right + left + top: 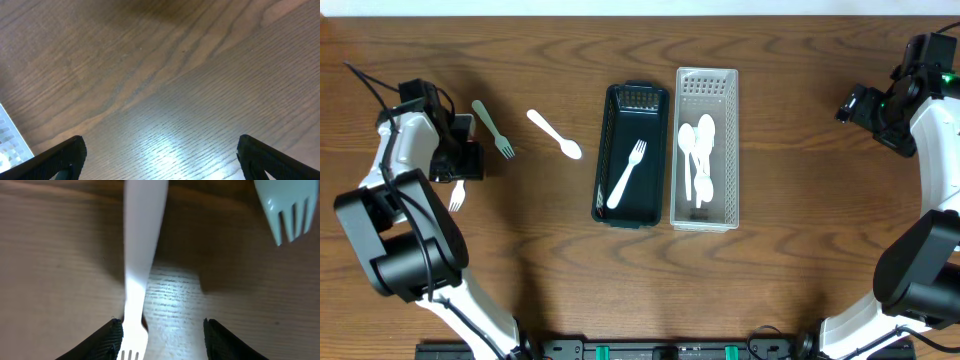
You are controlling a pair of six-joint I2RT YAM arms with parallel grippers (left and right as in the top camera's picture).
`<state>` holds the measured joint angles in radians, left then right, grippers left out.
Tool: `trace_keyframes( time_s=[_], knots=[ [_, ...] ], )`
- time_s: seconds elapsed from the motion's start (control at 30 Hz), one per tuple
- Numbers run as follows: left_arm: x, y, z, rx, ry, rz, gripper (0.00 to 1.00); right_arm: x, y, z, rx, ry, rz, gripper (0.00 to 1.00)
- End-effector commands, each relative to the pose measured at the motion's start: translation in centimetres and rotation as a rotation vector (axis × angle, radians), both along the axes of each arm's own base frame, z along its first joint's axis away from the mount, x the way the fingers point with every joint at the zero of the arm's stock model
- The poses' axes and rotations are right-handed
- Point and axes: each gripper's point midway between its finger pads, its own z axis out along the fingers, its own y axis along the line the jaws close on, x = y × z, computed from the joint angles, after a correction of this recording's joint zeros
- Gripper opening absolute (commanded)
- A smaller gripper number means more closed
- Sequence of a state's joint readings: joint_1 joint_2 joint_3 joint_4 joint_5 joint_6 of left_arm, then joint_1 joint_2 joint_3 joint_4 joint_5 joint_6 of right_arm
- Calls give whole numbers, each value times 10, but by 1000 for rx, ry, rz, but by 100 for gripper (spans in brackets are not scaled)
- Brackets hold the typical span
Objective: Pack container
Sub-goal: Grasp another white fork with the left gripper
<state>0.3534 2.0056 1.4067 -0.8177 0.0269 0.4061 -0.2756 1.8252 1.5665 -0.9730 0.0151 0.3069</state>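
The dark bin [603,150] sits mid-counter with a packed white fork [627,174] lying lengthwise inside. Just beside it, on its right in the overhead view, the clear bin [731,150] contains several white spoons [700,150]. Left of the bins, a loose white spoon [554,134] and a green fork [492,128] lie on the wooden counter [800,60]. The left hand [162,340] is spread low over a loose white fork [140,255], whose tines lie close against one finger [112,337]. The right hand [160,160], also spread wide, hangs over bare counter, well apart from the bins.
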Motion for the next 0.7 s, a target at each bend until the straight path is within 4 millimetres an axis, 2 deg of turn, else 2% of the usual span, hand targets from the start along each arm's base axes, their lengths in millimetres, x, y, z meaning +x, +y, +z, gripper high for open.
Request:
trace_keyframes(
  time_s=[0.0,0.27,0.47,0.57,0.67],
  knots=[
    [-1,-1,-13,-10,29,-97,56,0,1,-2,8,0,-11,99],
    [5,3,-24,-4,18,-95,56,-1,1,-2,9,5,-10,99],
    [2,1,-28,-13,38,-94,26,-1,1,-2,10,4,-10,99],
    [-1,0,-28,-17,48,-94,19,-1,1,-2,9,4,-11,99],
    [-5,-1,-28,-24,65,-90,6,-1,1,-2,10,4,-11,99]
  ],
)
